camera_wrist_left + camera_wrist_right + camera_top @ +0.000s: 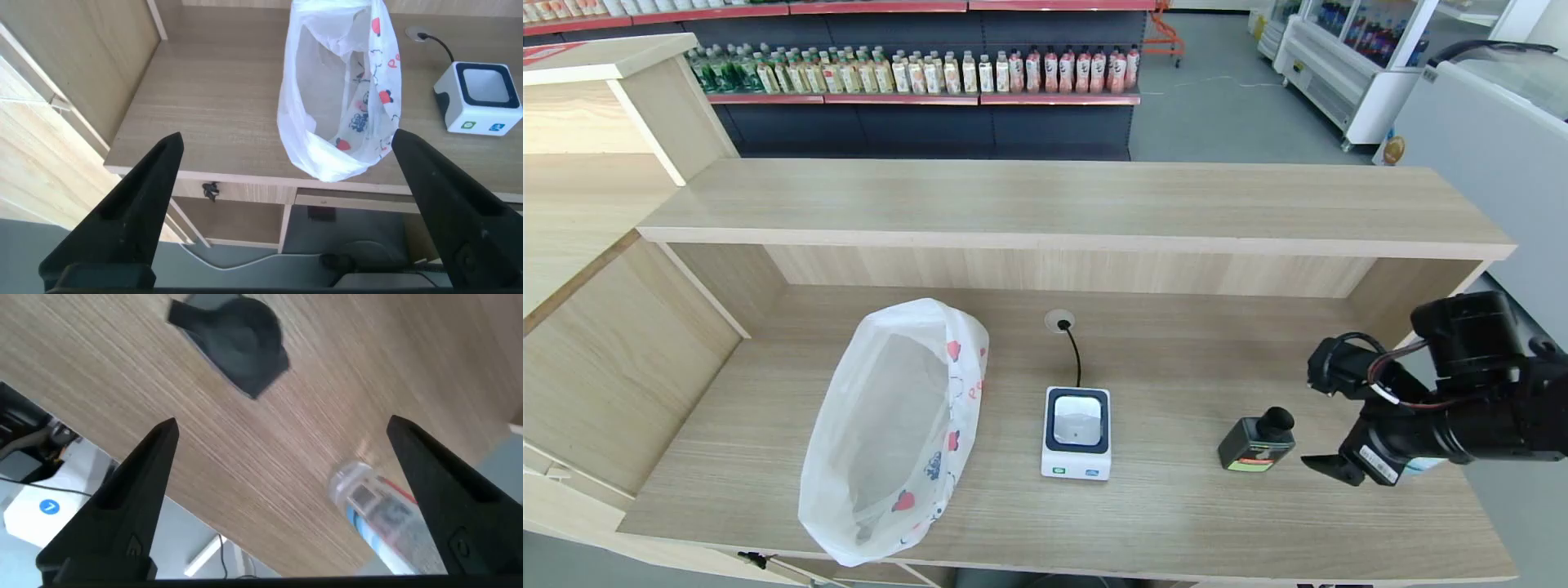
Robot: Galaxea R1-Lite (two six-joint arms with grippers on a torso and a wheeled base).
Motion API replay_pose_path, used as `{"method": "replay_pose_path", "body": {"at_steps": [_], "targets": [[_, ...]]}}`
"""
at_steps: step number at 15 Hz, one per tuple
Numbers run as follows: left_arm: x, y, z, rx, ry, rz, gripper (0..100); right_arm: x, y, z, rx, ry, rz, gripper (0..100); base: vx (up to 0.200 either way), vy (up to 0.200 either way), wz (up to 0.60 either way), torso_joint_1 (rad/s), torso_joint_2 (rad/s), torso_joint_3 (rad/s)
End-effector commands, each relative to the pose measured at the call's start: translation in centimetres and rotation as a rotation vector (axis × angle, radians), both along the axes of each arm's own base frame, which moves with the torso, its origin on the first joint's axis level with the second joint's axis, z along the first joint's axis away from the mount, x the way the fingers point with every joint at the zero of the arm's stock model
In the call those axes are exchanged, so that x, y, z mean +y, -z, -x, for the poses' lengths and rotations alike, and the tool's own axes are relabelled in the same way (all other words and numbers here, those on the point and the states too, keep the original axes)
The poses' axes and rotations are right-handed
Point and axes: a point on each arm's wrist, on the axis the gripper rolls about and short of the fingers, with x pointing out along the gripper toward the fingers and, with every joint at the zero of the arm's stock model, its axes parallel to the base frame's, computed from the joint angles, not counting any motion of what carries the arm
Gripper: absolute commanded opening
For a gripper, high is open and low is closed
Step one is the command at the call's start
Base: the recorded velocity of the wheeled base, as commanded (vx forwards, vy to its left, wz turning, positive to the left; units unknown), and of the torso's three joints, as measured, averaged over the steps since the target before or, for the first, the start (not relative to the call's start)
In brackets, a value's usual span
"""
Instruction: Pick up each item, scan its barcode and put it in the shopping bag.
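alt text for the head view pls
A wooden checkout counter holds an open white shopping bag on the left, a small scanner in the middle and a dark bottle on the right. The right hand hangs open beside the bottle.

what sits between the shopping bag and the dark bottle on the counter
The barcode scanner stands there, apart from shopping bag and dark bottle, in the head view.
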Motion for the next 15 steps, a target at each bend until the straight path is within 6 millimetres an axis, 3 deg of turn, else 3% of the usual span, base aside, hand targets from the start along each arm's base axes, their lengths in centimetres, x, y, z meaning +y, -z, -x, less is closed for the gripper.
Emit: {"method": "replay_pose_path", "body": {"at_steps": [1, 6, 15], "targets": [[0.0, 0.0, 0.0, 0.000, 0.000, 0.000, 100, 1.2, 2.8, -1.0, 0.085, -0.075, -0.031, 100, 0.000, 0.000, 0.00, 0.000, 0.00, 0.000], [0.0, 0.0, 0.0, 0.000, 0.000, 0.000, 100, 2.6, 5.4, -3.1, 0.057, -0.120, -0.039, 100, 0.000, 0.000, 0.00, 0.000, 0.00, 0.000], [0.0, 0.0, 0.0, 0.000, 0.000, -0.002, 100, 4.5, 7.7, -6.1, 0.016, -0.144, -0.073, 100, 0.000, 0.000, 0.00, 0.000, 0.00, 0.000]]}}
